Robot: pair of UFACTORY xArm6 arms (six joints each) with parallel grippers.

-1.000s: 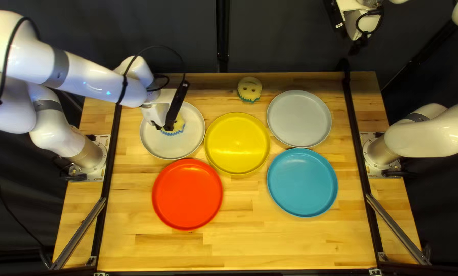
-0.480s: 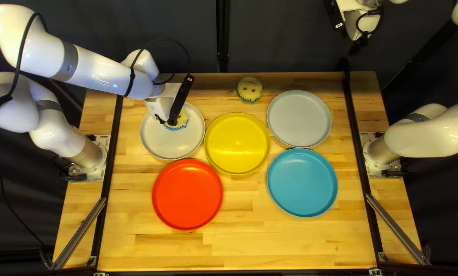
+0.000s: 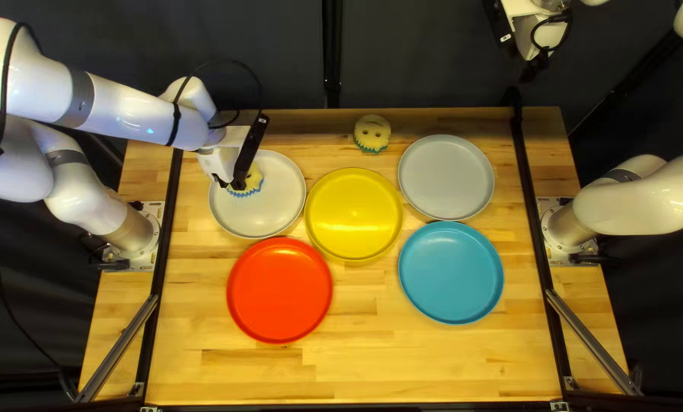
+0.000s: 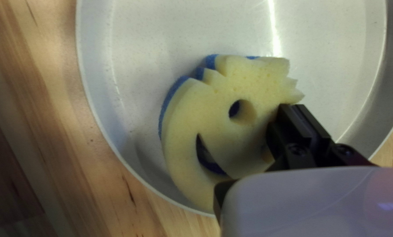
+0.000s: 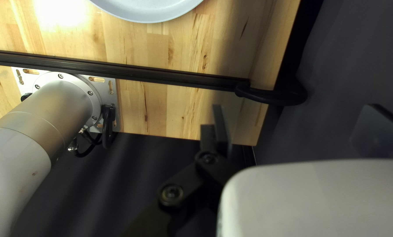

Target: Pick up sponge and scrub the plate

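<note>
Step in hand, as I judge it: scrubbing. Pick-up looks done; the sponge [image 4: 183,114] is in my left gripper [image 4: 280,115], fingers clamped on it near one edge, close together. Part of the grip is hidden by my own mount.

Sponge location: inside the pale plate [image 3: 280,214] at the left of the top left view, yellow face toward my wrist camera, blue layer on the plate side. It sits off-centre, close to the rim. Cannot tell whether the whole blue layer bears on the plate.

Right gripper [image 5: 294,106]: raised away from the plates, fingers apart, nothing between them.

Next move: level strokes toward the plate's middle and bare half, with light, even pressure. Risks: the off-centre grip may let the sponge pivot; pushing into the rim may drag the plate.
</note>
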